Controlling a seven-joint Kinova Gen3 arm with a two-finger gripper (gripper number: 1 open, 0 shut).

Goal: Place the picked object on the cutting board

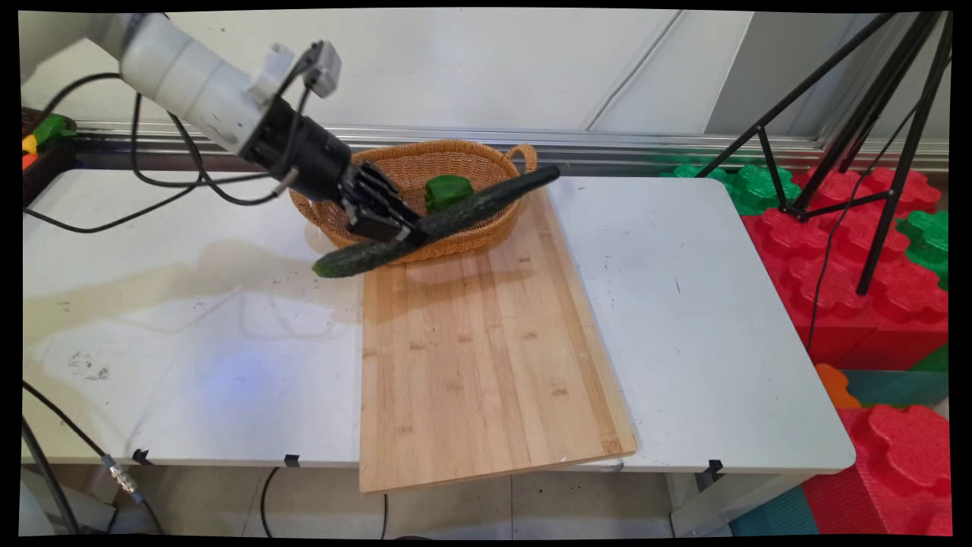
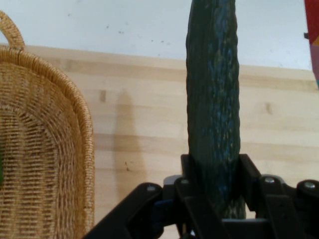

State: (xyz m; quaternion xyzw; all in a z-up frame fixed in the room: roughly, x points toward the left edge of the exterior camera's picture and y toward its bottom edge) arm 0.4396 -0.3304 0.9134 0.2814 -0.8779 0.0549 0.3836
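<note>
The gripper (image 1: 395, 228) was clamped on a long dark cucumber (image 1: 448, 220), its jaws pressed against both sides of it, and in the hand view the cucumber (image 2: 213, 99) ran straight up out of the picture, so its far tip was cut off there. It hung tilted in the air, low end out over the white table (image 1: 699, 304), high end past the far rim of the wicker basket (image 1: 471, 239). The arm's black linkage covered the basket's left wall, and the cucumber crossed its front, but most of the green thing (image 1: 446, 190) inside showed; it was a bell pepper. In the hand view only a curved slice of the basket (image 2: 45, 149) and one handle came in at the left. The basket sat at the far end of a bamboo board (image 1: 486, 357), which overhung the table's near edge. Behind stood a pale wall, a black tripod (image 1: 873, 152), and red and green foam blocks (image 1: 858, 304) at the right.
</note>
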